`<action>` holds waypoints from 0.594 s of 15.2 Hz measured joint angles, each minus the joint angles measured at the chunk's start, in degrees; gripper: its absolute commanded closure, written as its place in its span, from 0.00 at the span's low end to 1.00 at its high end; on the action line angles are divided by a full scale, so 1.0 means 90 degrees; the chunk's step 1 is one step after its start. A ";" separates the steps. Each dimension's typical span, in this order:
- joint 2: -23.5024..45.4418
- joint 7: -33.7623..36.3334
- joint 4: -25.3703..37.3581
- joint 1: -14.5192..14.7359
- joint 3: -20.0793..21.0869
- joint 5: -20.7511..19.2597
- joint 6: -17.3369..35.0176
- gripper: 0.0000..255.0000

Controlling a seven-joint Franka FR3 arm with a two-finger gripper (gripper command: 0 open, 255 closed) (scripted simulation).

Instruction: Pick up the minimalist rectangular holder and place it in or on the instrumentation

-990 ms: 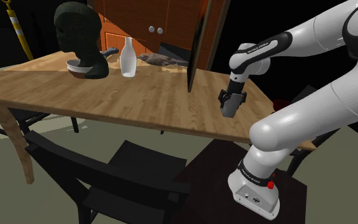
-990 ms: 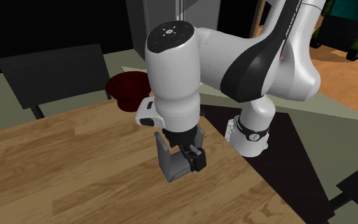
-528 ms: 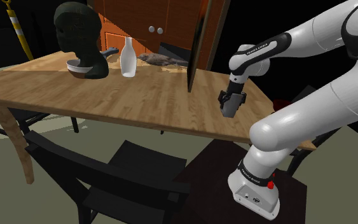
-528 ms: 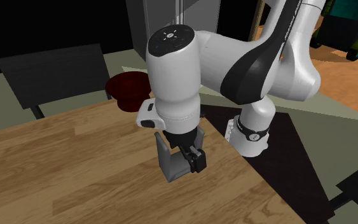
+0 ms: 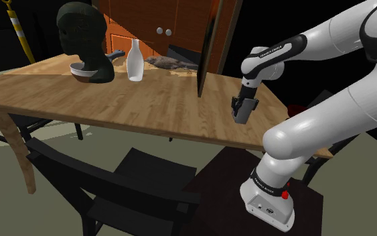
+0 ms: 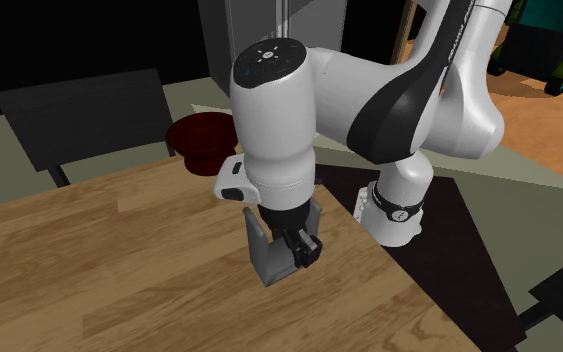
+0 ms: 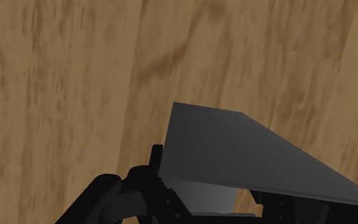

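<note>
The holder (image 6: 265,262) is a small plain grey open box that stands on the wooden table (image 6: 89,270) near its edge by the stand. My black gripper (image 6: 299,250) points straight down into it and is shut on one of its thin walls. In the shoulder view the gripper (image 5: 244,108) and the grey holder (image 5: 241,114) sit at the table's right end. The wrist view shows a slanted grey wall of the holder (image 7: 247,156) clasped between my fingers (image 7: 139,191) over the wood grain. A dark sculpted head by a pale bowl stands at the table's far left.
A white bottle (image 5: 135,60), a flat grey object (image 5: 170,62) and a tall dark upright panel (image 5: 207,50) stand at the back of the table. Dark chairs (image 5: 123,188) stand in front of it. An orange cabinet (image 5: 157,27) rises behind. A dark red bowl-shaped thing (image 6: 201,140) lies beyond the table edge.
The fingers, which stood apart around the holder's wall, have closed on it. The arm and the holder have stayed in place.
</note>
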 measured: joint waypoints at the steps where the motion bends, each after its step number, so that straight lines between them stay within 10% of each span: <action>1: 0.0000 0.0001 -0.0001 0.0001 0.0001 0.0001 0.0000 1.00; 9: -0.0335 0.0008 0.0309 -0.0013 0.0099 0.0023 -0.0648 1.00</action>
